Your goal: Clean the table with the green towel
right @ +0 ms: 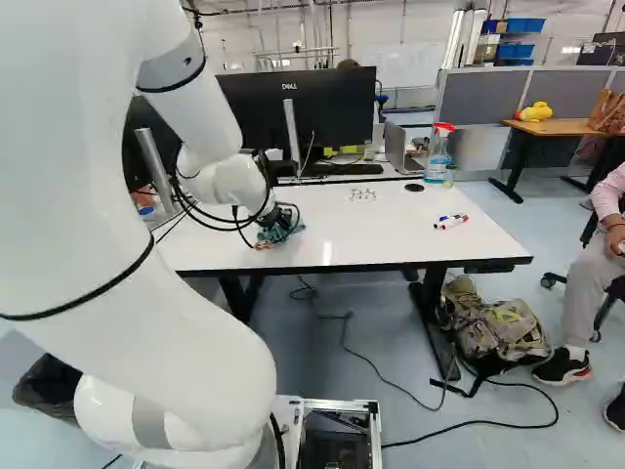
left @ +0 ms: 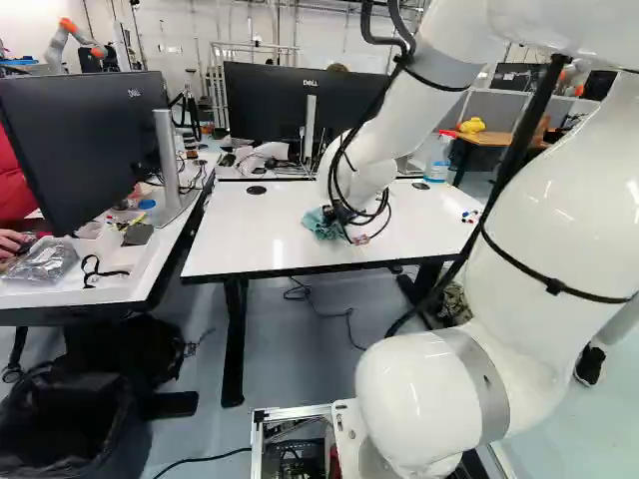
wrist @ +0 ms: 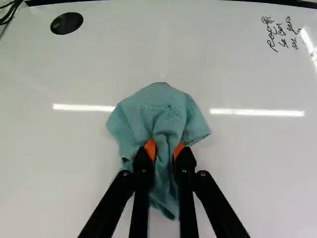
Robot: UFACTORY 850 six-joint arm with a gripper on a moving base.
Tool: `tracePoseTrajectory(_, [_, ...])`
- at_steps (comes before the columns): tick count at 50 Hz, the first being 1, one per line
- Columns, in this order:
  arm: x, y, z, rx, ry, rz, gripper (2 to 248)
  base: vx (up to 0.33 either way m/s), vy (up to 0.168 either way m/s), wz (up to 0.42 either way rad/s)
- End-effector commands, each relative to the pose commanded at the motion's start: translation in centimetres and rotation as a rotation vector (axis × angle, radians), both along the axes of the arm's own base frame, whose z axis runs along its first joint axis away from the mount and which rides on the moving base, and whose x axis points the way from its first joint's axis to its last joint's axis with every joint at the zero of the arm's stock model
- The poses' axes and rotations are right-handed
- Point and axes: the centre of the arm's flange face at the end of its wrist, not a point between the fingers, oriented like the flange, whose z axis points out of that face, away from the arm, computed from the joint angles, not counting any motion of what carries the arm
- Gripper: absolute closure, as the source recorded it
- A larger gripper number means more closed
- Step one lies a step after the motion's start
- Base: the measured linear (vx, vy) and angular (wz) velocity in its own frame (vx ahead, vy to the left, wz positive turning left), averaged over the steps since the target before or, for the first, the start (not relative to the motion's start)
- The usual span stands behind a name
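- My pincer (left: 332, 213) has the green towel (wrist: 158, 106) pinched between both pads, down on the counter (right: 391, 230).
- The towel bunches wide ahead of the fingers, its long axis running with them, a narrow tail between.
- Beyond the towel: handwriting (wrist: 280, 33), a round black cap (wrist: 67, 23), then a monitor (right: 327, 115).
- Right of the towel in the right base view: markers (right: 451, 222); farther back, a spray bottle (right: 437, 168), contents unclear to me.

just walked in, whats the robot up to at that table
The robot arm has the green towel gripped between its fingers, bunched up on the white table. It seems to be there to wipe the surface. Black handwriting is on the tabletop, beyond the towel, not wiped off yet.
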Motion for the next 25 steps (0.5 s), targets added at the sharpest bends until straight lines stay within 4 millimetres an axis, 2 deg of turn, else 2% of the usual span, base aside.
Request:
tracePoseTrajectory(13, [-0.3,0.2,0.1,0.0,-0.002,0.005,192,0.0,0.0,0.0])
tracePoseTrajectory(25, [-0.7,0.4,1.1,0.002,-0.029,0.01,192,0.0,0.0,0.0])
